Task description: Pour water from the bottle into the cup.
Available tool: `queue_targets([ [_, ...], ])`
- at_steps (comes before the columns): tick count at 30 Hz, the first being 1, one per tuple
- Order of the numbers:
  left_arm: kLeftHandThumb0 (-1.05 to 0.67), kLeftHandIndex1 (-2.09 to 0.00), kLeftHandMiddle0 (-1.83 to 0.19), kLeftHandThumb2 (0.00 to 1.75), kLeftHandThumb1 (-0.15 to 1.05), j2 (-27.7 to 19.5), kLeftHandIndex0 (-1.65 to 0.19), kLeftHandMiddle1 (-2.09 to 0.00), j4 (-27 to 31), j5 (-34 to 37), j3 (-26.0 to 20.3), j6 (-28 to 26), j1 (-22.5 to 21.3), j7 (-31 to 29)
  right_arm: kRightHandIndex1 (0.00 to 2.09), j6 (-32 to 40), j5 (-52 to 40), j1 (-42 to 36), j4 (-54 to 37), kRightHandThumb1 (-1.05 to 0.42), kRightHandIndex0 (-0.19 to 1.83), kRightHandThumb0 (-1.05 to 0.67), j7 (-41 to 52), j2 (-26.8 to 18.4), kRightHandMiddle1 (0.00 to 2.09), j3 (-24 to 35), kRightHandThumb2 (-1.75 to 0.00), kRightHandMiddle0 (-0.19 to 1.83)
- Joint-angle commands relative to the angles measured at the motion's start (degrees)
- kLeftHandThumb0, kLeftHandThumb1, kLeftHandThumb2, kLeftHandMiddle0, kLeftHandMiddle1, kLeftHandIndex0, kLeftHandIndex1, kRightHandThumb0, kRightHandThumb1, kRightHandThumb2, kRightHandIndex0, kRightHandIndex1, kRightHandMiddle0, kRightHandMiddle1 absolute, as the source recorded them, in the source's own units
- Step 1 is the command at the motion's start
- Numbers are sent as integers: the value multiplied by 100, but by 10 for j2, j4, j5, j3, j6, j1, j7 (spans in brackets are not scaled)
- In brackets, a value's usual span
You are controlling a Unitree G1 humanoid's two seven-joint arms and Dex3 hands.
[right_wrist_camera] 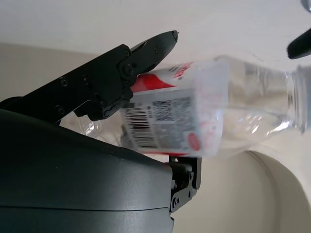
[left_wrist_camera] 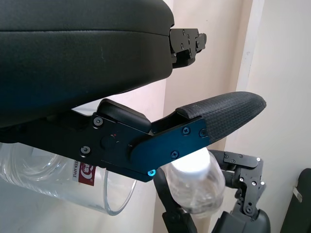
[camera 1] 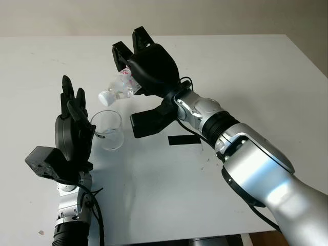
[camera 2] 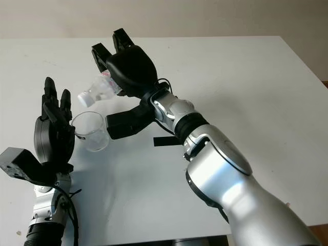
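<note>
A clear plastic bottle [camera 1: 121,87] with a red-and-white label hangs tilted above the table, my right hand [camera 1: 134,84] shut on it. Its white cap [camera 1: 105,97] is on and points down-left, just above and behind the rim of the cup. The clear cup [camera 1: 108,129] stands upright on the white table. My left hand [camera 1: 72,110] is open, raised close against the cup's left side with its fingers pointing away from me. In the left wrist view the cup [left_wrist_camera: 58,179] sits under the thumb [left_wrist_camera: 228,111], with the bottle [left_wrist_camera: 199,187] beyond. The label shows in the right wrist view on the bottle [right_wrist_camera: 194,116].
A short black tape strip [camera 1: 183,140] lies on the table [camera 1: 246,77] right of the cup, under my right forearm. A small speck [camera 1: 41,232] sits near the table's front left edge. Bare tabletop stretches to the right and far side.
</note>
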State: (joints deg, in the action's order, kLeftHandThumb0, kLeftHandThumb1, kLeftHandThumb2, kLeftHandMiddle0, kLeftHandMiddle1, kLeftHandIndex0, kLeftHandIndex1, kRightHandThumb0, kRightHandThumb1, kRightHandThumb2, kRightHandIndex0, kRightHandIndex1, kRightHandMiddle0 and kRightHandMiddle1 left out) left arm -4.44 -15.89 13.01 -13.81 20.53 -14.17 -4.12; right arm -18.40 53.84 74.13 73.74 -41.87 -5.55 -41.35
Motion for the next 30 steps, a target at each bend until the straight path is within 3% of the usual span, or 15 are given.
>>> queue_targets([
  [1,-93,0,19,86,105,9,9,-34,-15,-1,2,5,9,-2,209,0,9,20,-1,-96,88,-36,-15,-5,143,-8,-5,34],
  [5,-94,0,19,86,105,10,7,-36,-12,-2,3,1,9,2,209,-2,18,20,0,-95,92,-36,-40,-4,150,-17,-5,33],
  [7,-94,0,19,85,105,9,8,-36,-13,-1,3,1,9,1,209,0,26,21,2,-94,96,-35,-54,-4,174,-23,-5,30],
  [11,-93,0,19,86,105,9,8,-36,-15,0,2,5,9,-2,209,3,37,23,4,-96,103,-33,-70,-4,200,-35,-6,31],
  [14,-93,0,19,86,105,9,7,-36,-12,-1,3,3,10,-1,209,4,43,25,5,-96,105,-33,-75,-4,208,-41,-6,33],
  [20,-94,0,19,85,105,7,8,-35,-16,-4,3,5,10,-2,209,9,46,25,6,-97,106,-32,-81,-3,209,-46,-6,40],
  [26,-95,0,19,84,105,9,7,-36,-18,-1,1,1,7,0,209,14,37,23,10,-94,100,-35,-68,-3,179,-40,-5,27],
  [30,-94,0,19,84,105,7,9,-34,-18,-2,2,4,8,-2,209,14,37,22,12,-92,99,-35,-65,-7,165,-41,-5,32],
])
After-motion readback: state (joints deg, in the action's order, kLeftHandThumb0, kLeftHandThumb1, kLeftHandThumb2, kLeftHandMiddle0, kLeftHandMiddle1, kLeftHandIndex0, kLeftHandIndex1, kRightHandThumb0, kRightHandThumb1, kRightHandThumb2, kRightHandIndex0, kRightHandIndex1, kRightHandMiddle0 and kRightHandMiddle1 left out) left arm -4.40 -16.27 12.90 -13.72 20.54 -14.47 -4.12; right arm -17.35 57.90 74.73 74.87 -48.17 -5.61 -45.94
